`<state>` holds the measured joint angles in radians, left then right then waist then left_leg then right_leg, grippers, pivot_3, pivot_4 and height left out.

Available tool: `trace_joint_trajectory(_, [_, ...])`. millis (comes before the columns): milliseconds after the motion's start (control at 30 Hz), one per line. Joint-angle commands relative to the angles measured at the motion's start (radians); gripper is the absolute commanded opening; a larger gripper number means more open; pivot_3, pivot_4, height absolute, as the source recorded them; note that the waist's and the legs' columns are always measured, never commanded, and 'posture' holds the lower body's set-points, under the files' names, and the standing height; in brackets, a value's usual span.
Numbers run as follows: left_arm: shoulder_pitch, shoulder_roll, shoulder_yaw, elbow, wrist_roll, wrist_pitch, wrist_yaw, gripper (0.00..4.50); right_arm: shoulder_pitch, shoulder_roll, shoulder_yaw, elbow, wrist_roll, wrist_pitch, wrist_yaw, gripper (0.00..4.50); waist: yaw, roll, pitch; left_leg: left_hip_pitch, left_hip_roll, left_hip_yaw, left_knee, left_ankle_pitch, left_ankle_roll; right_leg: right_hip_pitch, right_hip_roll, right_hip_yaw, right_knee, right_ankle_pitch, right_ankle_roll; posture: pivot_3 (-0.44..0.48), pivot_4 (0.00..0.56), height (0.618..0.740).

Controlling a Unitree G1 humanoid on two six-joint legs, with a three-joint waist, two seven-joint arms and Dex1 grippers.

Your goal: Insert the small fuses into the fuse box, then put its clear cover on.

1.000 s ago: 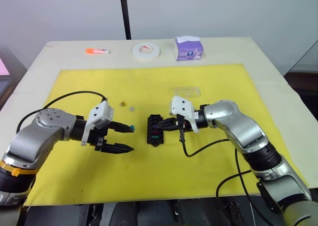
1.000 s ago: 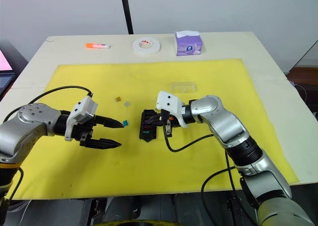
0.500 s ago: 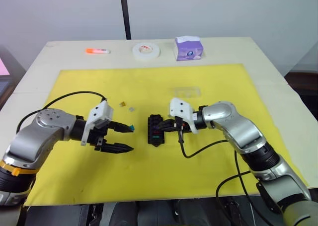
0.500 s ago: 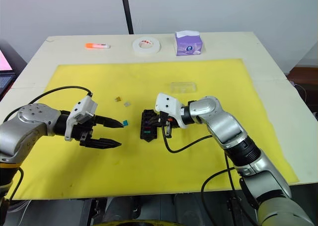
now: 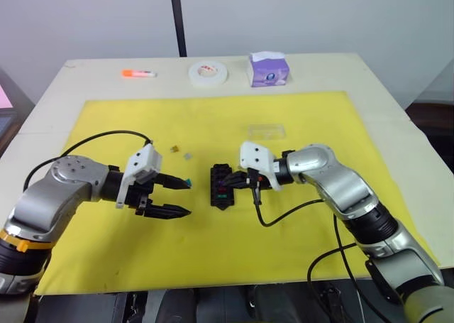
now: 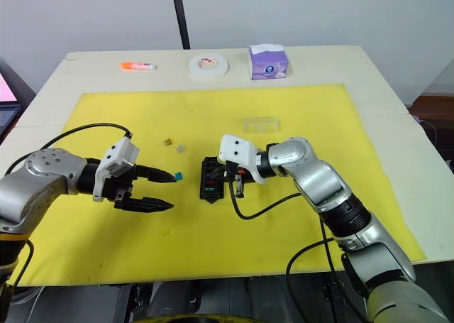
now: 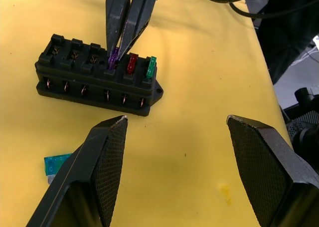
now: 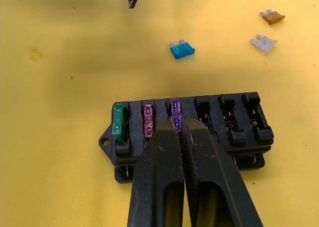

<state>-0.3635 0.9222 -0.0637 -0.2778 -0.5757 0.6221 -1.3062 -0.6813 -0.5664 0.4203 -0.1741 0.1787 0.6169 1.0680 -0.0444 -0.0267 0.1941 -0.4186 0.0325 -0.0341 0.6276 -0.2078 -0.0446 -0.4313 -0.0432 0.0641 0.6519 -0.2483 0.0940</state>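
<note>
The black fuse box lies in the middle of the yellow mat. A green fuse, a red fuse and a purple fuse stand side by side in its slots. My right gripper is shut on the purple fuse, which sits in its slot. My left gripper hovers open left of the box, right by a loose teal fuse. An amber fuse and a grey fuse lie further back. The clear cover rests behind the box.
A white tape roll, a purple tissue box and an orange marker sit along the table's far edge. A black pole rises behind them. Cables trail from both wrists over the mat.
My right gripper has edged slightly left, further over the fuse box, still holding the purple fuse. The left arm has not moved.
</note>
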Motion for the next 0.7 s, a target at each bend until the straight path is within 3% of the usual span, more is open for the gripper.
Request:
trace_joint_trajectory(33, [-0.001,-0.001,0.007,-0.015,-0.001,-0.008,0.000,3.37,-0.003,0.013,-0.020,-0.008,0.018,0.004,0.003,0.53,0.000,0.000,0.000,0.000,0.000,0.000,0.000,0.000,0.000,0.000,0.000,0.000,0.000,0.000,0.000,0.000,0.150,0.740])
trace_joint_trajectory(100, [-0.001,-0.002,0.007,-0.014,-0.001,-0.008,0.000,3.37,-0.005,0.021,-0.044,-0.009,0.036,0.004,-0.002,1.02,0.000,0.000,0.000,0.000,0.000,0.000,0.000,0.000,0.000,0.000,0.000,0.000,0.000,0.000,0.000,0.000,0.150,0.740])
trace_joint_trajectory(700, [-0.026,0.004,0.009,0.027,0.019,-0.018,-0.017,3.37,0.020,-0.010,-0.116,-0.049,0.156,0.025,0.052,1.02,0.000,0.000,0.000,0.000,0.000,0.000,0.000,0.000,0.000,0.000,0.000,0.000,0.000,0.000,0.000,0.000,0.150,0.740])
